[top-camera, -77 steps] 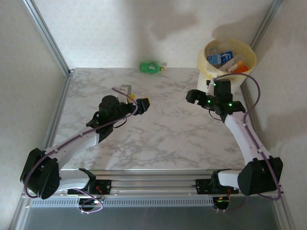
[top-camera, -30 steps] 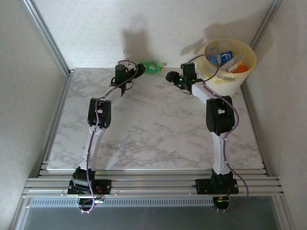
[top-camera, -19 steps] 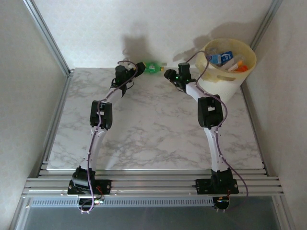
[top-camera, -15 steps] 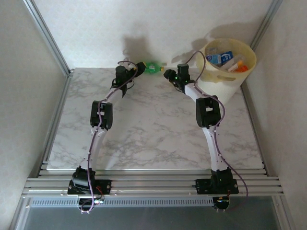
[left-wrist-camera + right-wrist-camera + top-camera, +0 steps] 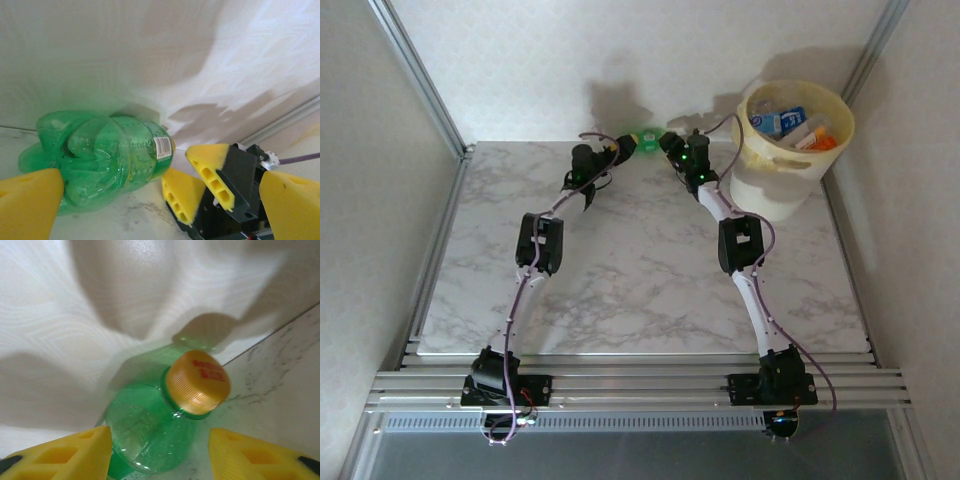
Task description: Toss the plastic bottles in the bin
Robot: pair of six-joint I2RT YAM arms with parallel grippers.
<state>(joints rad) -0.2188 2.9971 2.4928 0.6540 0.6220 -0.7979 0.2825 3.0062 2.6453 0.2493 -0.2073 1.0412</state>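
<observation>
Marble-patterned tabletop (image 5: 640,270) with pale walls around it; the overhead view has both arms stretched to its far edge, top centre of the frame.

Item 1, green bottle (image 5: 646,136): it lies on its side at the foot of the back wall, between the two sets of jaws.

Item 2, left gripper (image 5: 623,148): its jaws stand fully apart. In the left wrist view its yellow fingers (image 5: 30,205) sit at the lower left and lower right corners. The bottle's lobed base faces the camera just above the lower-left finger. Contact there cannot be determined, and nothing is clamped.

Item 3, right gripper (image 5: 667,142): its jaws are partly apart. In the right wrist view the orange cap (image 5: 197,382) points at the camera from mid-frame. The bottle's shoulder sits between the two yellow pads (image 5: 65,455), with a gap visible beside the right-hand pad. No grip is evident.

Item 4, bin (image 5: 775,175): it stands at the upper right of the overhead view, to the right of the right arm, with other bottles (image 5: 790,122) lying inside it.
</observation>
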